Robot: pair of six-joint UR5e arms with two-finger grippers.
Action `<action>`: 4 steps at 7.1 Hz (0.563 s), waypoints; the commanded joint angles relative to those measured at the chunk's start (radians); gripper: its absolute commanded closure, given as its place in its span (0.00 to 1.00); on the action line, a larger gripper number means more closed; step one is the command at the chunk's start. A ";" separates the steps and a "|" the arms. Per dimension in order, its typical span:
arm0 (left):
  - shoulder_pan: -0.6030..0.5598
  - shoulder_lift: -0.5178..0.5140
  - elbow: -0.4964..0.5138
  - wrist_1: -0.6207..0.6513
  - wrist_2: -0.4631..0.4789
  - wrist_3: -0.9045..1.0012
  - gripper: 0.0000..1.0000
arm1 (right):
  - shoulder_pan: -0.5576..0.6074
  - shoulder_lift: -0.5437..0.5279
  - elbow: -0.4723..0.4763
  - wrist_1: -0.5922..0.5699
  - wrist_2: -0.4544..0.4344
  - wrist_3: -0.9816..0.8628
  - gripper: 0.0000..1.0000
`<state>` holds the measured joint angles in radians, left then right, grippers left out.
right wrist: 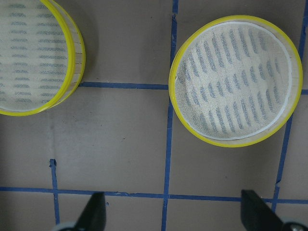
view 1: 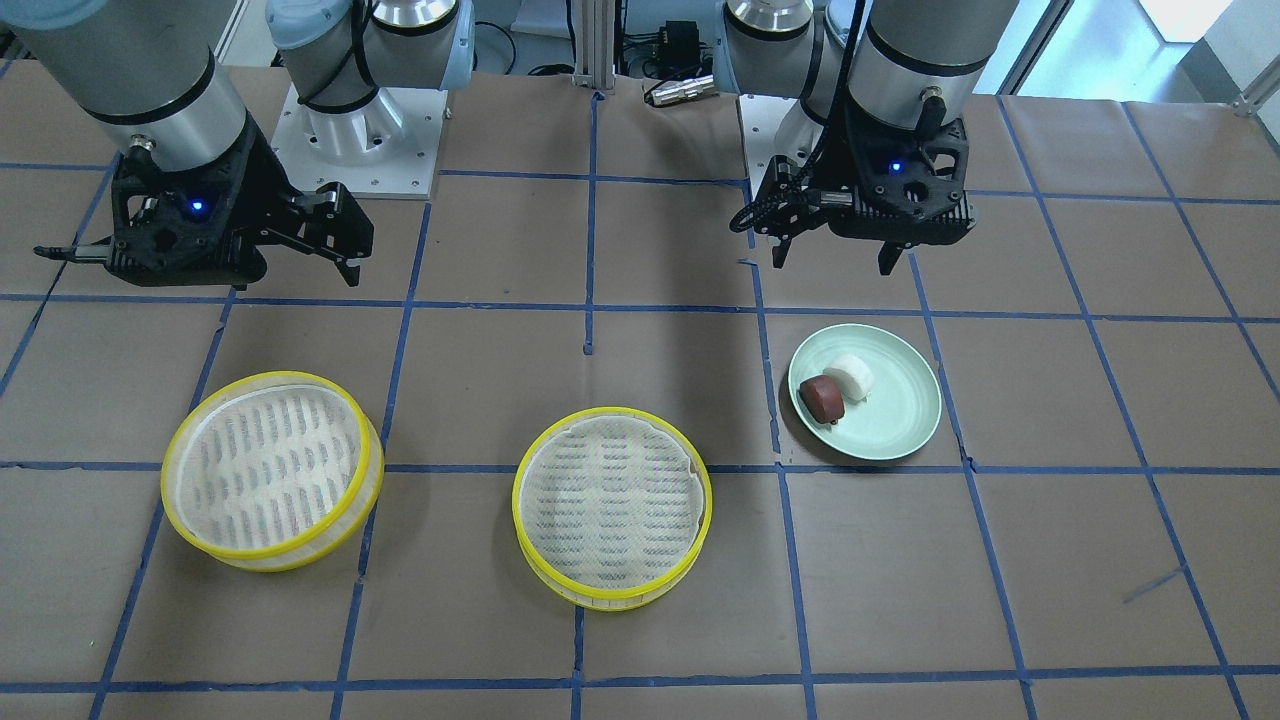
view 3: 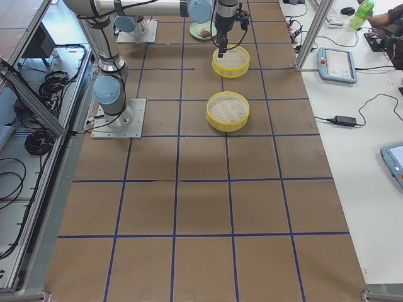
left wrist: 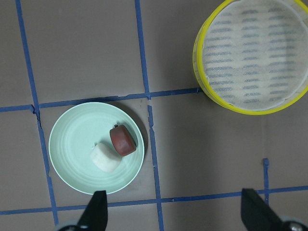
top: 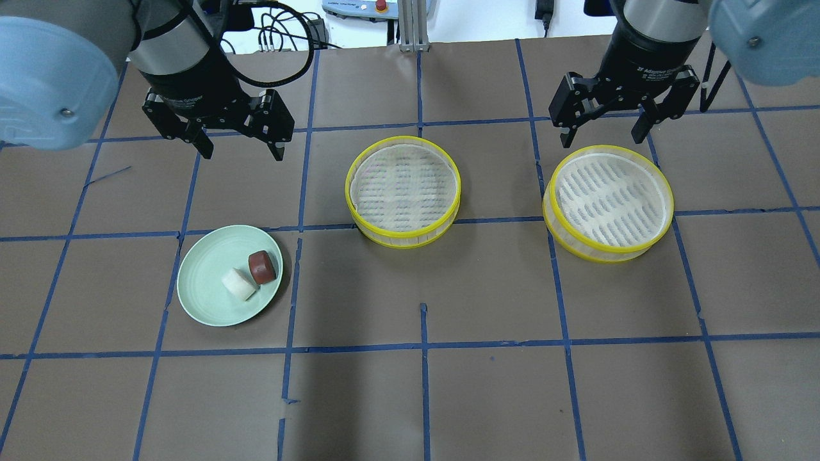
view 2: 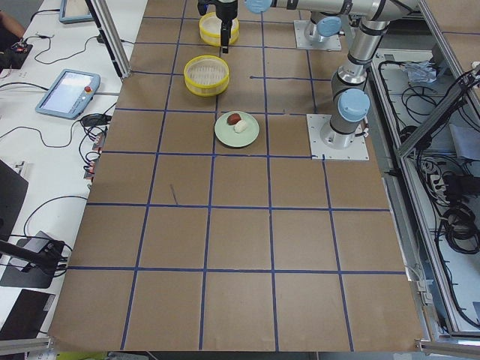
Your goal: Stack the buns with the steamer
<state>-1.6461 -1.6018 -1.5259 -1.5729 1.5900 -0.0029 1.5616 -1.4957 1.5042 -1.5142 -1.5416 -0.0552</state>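
Note:
A white bun and a reddish-brown bun lie side by side on a mint-green plate; they also show in the left wrist view, white and brown. Two yellow-rimmed steamer trays stand empty on the table: one in the middle, one on the right. My left gripper is open and empty, raised behind the plate. My right gripper is open and empty, raised just behind the right tray.
The table is covered in brown paper with a blue tape grid. Cables and a controller lie beyond the far edge. Tablets and cables lie on side benches.

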 commanded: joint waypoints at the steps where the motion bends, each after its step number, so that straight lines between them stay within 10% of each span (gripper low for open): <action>1: 0.006 0.000 -0.002 -0.002 0.002 0.007 0.02 | -0.005 0.002 0.002 0.000 0.000 -0.011 0.00; 4: 0.150 -0.024 -0.150 0.008 -0.004 0.143 0.03 | -0.073 0.018 0.066 -0.116 0.014 -0.119 0.00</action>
<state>-1.5631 -1.6077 -1.5956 -1.5896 1.5894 0.0520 1.5277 -1.4855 1.5370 -1.5634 -1.5309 -0.0990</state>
